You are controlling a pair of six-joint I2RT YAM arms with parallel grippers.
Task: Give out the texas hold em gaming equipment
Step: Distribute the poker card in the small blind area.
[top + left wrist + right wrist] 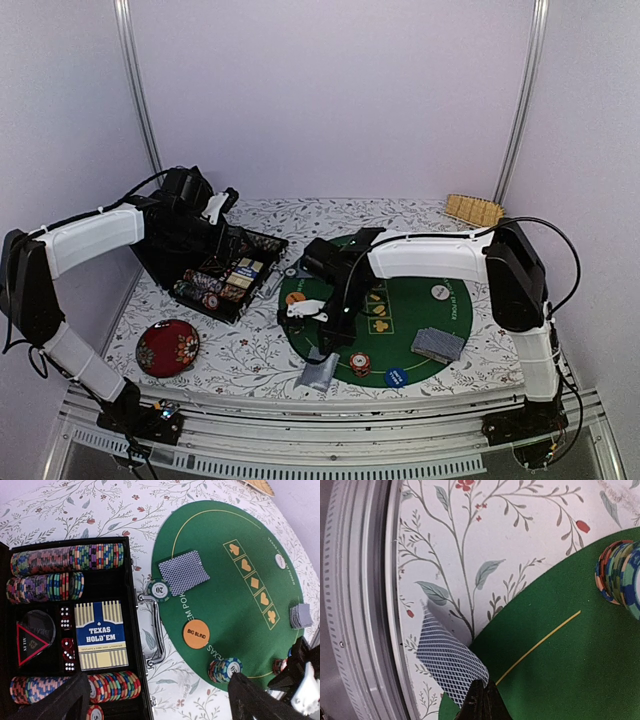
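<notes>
Floral cloth [250, 350] covers the table, with a round green mat [405, 295] laid over part of it. My right gripper [481, 695] is pinched fully shut on one edge of a playing card [447, 657] with a grey-blue patterned back. The card bends away from my fingertips, over the spot where the mat's rim meets the cloth, close to the table's metal rail [365, 605]. A striped chip stack [619, 575] stands on the mat, well beyond those jaws.

My left gripper [159, 687] hangs with its fingers [62, 702] spread as wide as they go, holding nothing. Beneath them lies the open black case [107, 586], holding rows of chips [65, 557], dice [66, 617] and a Texas Hold'em box [99, 635]. Past the case from these jaws, on the mat, sit a face-down card [184, 571], a single chip [160, 590] marked 20, an orange Big Blind disc [196, 633] and, farther off, a small pile of cards [301, 616].
</notes>
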